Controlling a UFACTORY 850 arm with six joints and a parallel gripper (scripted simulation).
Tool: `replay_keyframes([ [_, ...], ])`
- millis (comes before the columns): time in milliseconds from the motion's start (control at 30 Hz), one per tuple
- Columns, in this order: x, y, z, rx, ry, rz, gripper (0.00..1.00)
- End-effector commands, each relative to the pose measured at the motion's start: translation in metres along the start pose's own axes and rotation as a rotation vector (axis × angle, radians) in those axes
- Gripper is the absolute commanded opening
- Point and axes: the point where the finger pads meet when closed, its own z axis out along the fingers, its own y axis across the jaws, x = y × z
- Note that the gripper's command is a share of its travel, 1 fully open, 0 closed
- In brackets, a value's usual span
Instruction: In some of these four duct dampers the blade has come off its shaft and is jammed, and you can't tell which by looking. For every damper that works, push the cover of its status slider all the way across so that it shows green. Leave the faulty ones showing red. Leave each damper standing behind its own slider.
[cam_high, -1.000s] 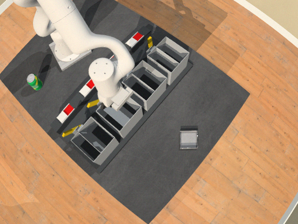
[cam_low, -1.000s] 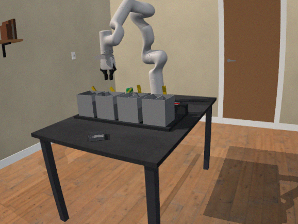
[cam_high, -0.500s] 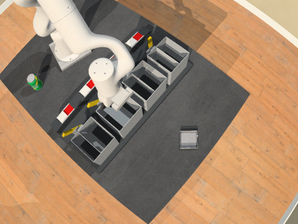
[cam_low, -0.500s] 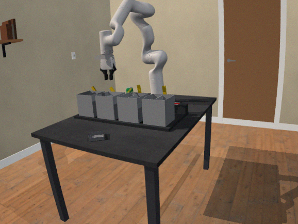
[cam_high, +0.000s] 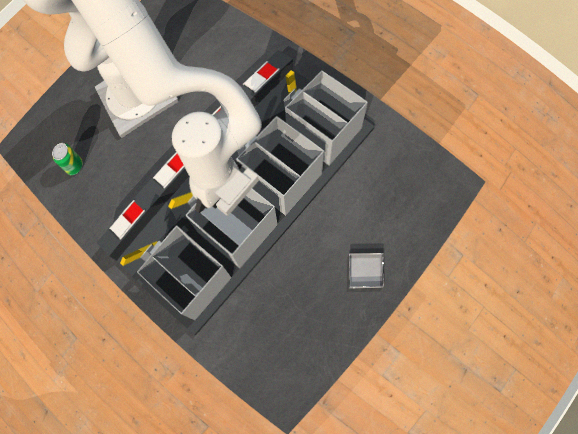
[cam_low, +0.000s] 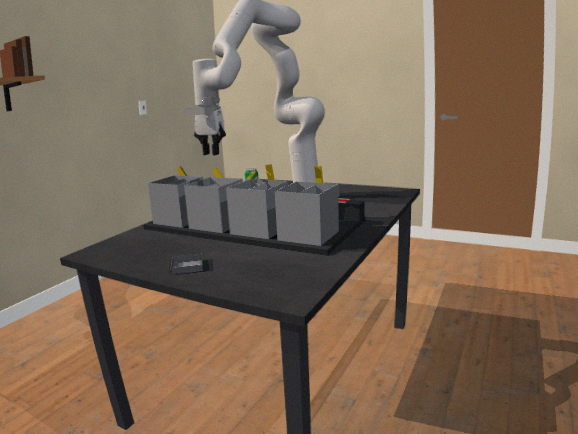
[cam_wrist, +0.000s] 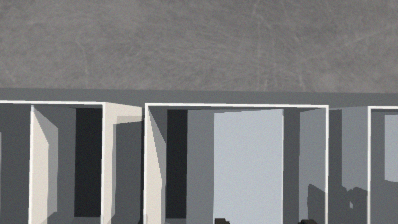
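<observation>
Several grey open-topped damper boxes stand in a row on a dark base strip; the one second from the near-left end (cam_high: 255, 240) (cam_low: 205, 207) (cam_wrist: 235, 105) lies under my gripper. My gripper (cam_low: 210, 147) (cam_wrist: 263, 221) hangs well above that box's back edge, partly open and empty. In the wrist view the box's light blade (cam_wrist: 247, 165) lies flat. Yellow levers (cam_high: 180, 200) (cam_high: 136, 254) (cam_high: 290, 81) stick out behind the boxes. Three status sliders (cam_high: 127, 218) (cam_high: 170, 169) (cam_high: 261, 76) show red beside a white cover. Another slider is hidden under the arm.
A green can (cam_high: 67, 159) (cam_low: 251, 174) stands at the table's far left near the robot base (cam_high: 132, 107). A small grey tray (cam_high: 366, 270) (cam_low: 188, 263) lies in front of the damper row. The dark table ends a short way beyond it.
</observation>
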Motion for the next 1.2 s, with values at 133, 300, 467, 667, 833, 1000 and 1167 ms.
replay_keyframes([
  [133, 0.001, 0.0, -0.001, 0.0, 0.002, 0.0, 0.39],
  [300, 0.001, 0.0, -0.001, 0.0, 0.002, 0.0, 0.39],
  [467, 0.001, 0.0, -0.001, 0.0, 0.002, 0.0, 0.39],
  [667, 0.005, -0.03, 0.0, 0.0, 0.001, 0.0, 0.39],
  [833, 0.008, -0.069, 0.0, 0.001, -0.001, 0.0, 0.39],
  [1000, 0.008, -0.116, 0.0, 0.001, -0.001, 0.0, 0.39],
  [1167, 0.004, -0.161, 0.0, 0.001, -0.001, 0.0, 0.39],
])
